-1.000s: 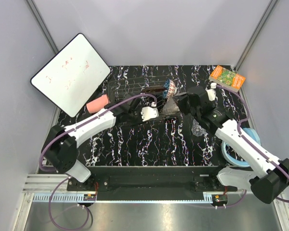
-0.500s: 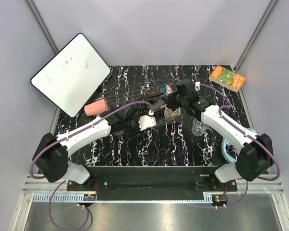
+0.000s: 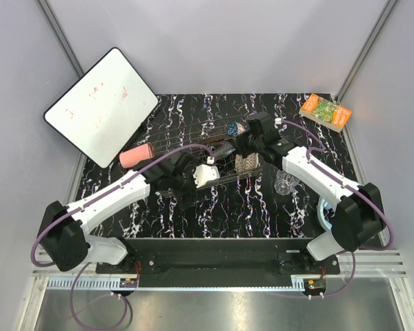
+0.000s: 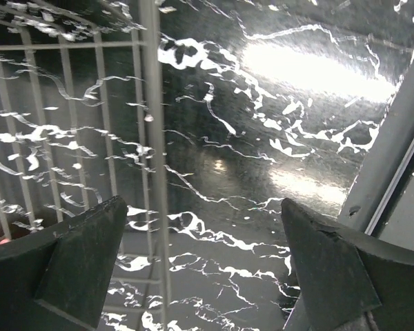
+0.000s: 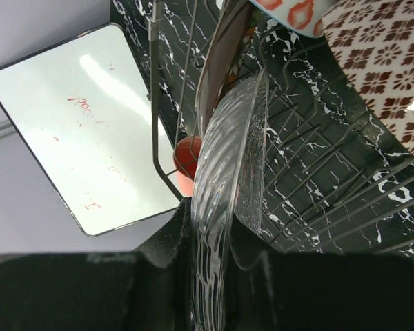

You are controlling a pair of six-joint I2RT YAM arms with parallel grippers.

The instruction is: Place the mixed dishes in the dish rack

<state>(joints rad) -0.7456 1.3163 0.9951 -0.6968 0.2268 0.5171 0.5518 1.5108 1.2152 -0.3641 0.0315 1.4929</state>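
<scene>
My right gripper (image 5: 217, 221) is shut on the rim of the clear glass bowl (image 5: 228, 165), which stands on edge inside the dish rack (image 5: 310, 158). A plate edge (image 5: 217, 62) rises just behind it. The beige patterned bowl (image 3: 247, 163) and the blue patterned bowl (image 3: 236, 127) lie in the rack (image 3: 186, 134) by the right gripper (image 3: 239, 145). My left gripper (image 3: 207, 174) is at the rack's near side; its fingers (image 4: 76, 262) stand open with only a rack wire (image 4: 148, 138) and table between them. The pink cup (image 3: 136, 156) lies left of the rack. The small clear glass (image 3: 286, 183) stands to the right.
A white board (image 3: 100, 105) leans at the back left. A green-orange book (image 3: 325, 112) lies at the back right corner. Blue headphones (image 3: 324, 215) rest near the right arm's base. Grey walls enclose the black marbled table (image 3: 221, 207).
The left jaws have opened wide. The right arm has swung left and carried the glass bowl over and down into the rack.
</scene>
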